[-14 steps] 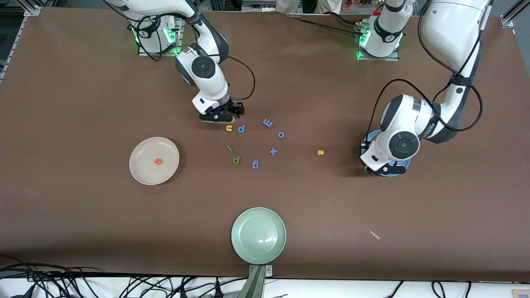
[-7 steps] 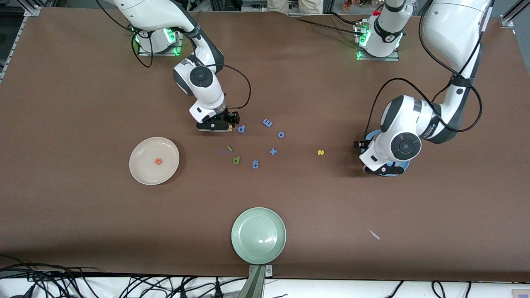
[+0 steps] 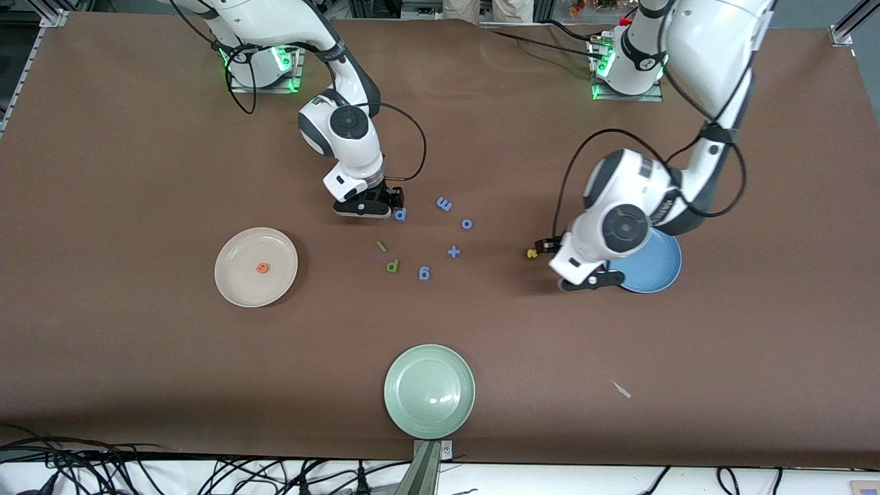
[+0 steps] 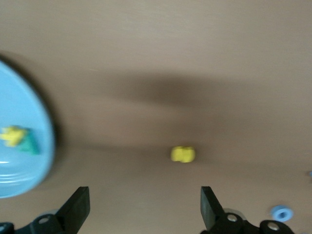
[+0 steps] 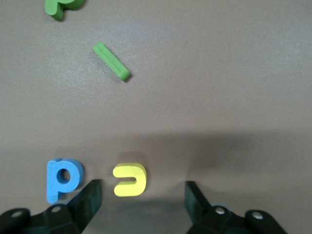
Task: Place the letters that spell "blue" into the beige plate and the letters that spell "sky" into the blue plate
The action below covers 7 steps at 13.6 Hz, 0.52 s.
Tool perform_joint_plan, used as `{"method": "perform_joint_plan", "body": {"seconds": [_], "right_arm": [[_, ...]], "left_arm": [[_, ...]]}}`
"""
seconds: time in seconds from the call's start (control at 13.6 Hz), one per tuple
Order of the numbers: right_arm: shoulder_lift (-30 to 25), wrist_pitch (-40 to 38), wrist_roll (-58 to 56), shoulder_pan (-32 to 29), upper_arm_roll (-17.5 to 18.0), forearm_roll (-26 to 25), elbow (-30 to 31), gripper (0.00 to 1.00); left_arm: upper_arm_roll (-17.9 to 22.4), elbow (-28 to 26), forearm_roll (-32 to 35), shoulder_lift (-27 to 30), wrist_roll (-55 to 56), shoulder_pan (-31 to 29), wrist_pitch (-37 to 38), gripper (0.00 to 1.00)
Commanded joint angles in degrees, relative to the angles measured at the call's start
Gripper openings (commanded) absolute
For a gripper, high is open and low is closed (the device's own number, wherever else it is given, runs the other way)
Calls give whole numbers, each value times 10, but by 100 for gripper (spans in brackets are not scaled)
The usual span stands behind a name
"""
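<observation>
My right gripper (image 5: 142, 200) is open, low over the table, with the yellow "u" (image 5: 130, 179) lying between its fingertips, nearer one finger. The green "l" (image 3: 381, 246) and the olive "b" (image 3: 392, 266) lie nearer the front camera. The beige plate (image 3: 237, 285) holds the orange "e" (image 3: 262, 268). My left gripper (image 4: 144, 210) is open and empty, close to the yellow "s" (image 4: 183, 154), which lies on the table beside the blue plate (image 3: 653, 271). On that plate lie the yellow "k" (image 4: 12, 135) and the teal "y" (image 4: 30, 145).
Blue letters lie around the middle: one (image 3: 400, 214) right beside my right gripper, others (image 3: 444, 203) (image 3: 467, 223) (image 3: 424, 273) and a plus sign (image 3: 454, 251). A pale green plate (image 3: 429, 391) sits near the front edge. A small scrap (image 3: 622, 390) lies toward the left arm's end.
My left arm has swung off the blue plate toward the yellow "s", uncovering the plate. My right gripper has come down around the yellow "u".
</observation>
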<state>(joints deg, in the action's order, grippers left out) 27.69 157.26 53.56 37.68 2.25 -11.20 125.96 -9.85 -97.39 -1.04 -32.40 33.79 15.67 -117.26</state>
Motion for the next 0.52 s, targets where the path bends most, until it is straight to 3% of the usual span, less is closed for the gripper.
{"method": "perform_joint_plan", "body": {"seconds": [0.0,0.22,0.44], "right_arm": [[17,7,8,5,-14,-16,-10,39],[11,7,-1,4,-21,-18,-10,12],[-28,-64,-81,0,-57,-12,-20,12]], "left_arm": [[6,-1,8,-36,19,16,-54,98],[5,-28,17,-36,18,17,-87,90],[4,-71,17,-35,18,17,-166,89]]}}
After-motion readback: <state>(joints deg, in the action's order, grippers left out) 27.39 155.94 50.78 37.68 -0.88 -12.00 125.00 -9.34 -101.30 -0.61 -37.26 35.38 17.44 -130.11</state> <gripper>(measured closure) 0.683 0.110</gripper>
